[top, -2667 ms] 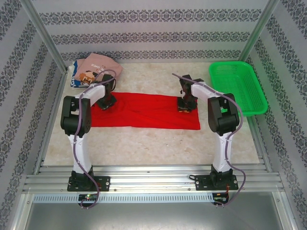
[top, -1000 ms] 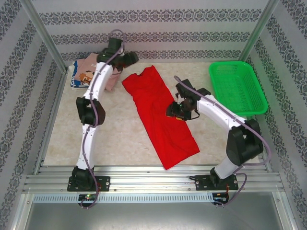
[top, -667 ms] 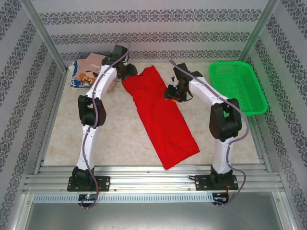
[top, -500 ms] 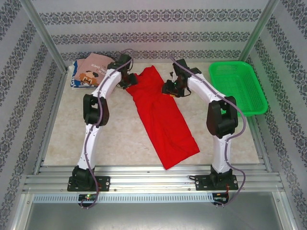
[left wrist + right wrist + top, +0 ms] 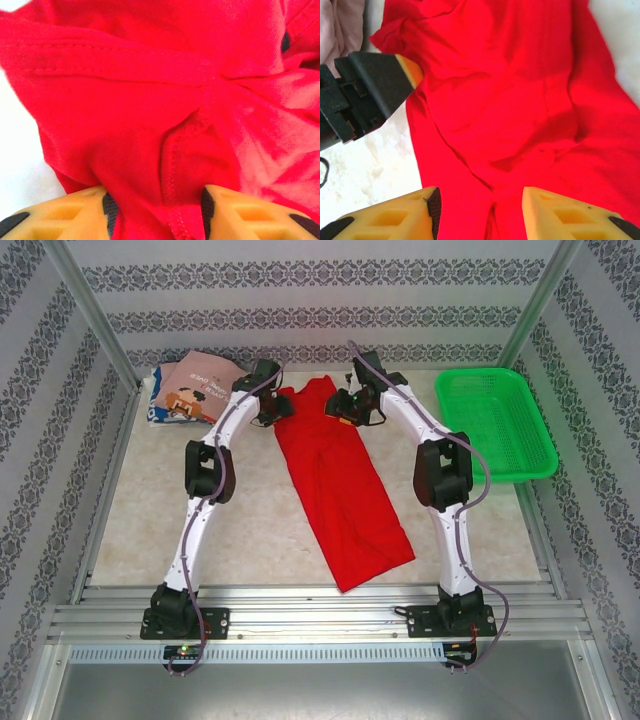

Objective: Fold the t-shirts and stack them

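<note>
Left gripper [image 5: 157, 212]: I read it as open, jaws about half apart. The red t-shirt [image 5: 340, 490] lies loose under and between its fingers [image 5: 75, 212], and a stitched seam runs straight into the gap.
Right gripper [image 5: 481, 210]: much the same from where I sit. The jaws are partly apart above the red cloth, so I take it as holding nothing.
Red t-shirt: neither gripper holds it; both are near its far end. From there it trails back toward the near edge as a long, narrow strip on the table [image 5: 220, 530], slanting to the right arm's side.
Between the grippers: the shirt's far edge spans the short gap. On the right wrist camera, the left gripper sits up and to the left of the right gripper's fingers, against the cloth.
Stack by the left gripper: the dusty-pink t-shirt [image 5: 205, 380] lies folded just outboard of it, graphic up. The white-blue t-shirt [image 5: 156, 408] lies beneath, showing on the side away from the gripper.
Outboard of the right gripper: the green basket [image 5: 495, 425] is well apart from it.
</note>
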{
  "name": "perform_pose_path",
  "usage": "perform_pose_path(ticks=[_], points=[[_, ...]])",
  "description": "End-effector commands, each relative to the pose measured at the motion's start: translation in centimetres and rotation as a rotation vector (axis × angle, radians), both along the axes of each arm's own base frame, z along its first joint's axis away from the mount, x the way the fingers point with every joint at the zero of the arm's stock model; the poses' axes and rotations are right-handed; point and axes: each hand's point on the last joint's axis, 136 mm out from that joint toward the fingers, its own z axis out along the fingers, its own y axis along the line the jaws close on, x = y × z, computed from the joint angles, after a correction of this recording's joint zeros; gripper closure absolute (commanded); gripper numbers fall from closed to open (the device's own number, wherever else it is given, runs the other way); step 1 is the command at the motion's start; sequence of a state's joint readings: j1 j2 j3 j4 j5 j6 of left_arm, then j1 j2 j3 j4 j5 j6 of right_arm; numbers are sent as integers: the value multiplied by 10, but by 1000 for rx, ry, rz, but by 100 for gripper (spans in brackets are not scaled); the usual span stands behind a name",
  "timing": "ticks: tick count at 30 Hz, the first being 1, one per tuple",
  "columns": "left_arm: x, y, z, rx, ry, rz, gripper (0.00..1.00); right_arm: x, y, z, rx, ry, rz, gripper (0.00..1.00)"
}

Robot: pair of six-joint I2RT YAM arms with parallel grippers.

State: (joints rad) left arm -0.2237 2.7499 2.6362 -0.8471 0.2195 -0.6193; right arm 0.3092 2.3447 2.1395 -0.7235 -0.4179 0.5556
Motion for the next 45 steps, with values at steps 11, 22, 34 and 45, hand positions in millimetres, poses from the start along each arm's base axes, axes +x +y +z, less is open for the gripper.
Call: perform_pose_path(ticks=[11,22,34,45], points=[[74,-29,2,-277,-252,111,35,14,-8,-12,20,16,-107,54],[16,-21,185,-280,-352,-66,4,8,31,-38,-22,88,-59,60],[-206,5,186,-210,-113,-44,2,-95,-14,36,-9,48,32,51],[-401,-67,108,-383,246,-189,13,-326,-107,0,-69,365,11,48]])
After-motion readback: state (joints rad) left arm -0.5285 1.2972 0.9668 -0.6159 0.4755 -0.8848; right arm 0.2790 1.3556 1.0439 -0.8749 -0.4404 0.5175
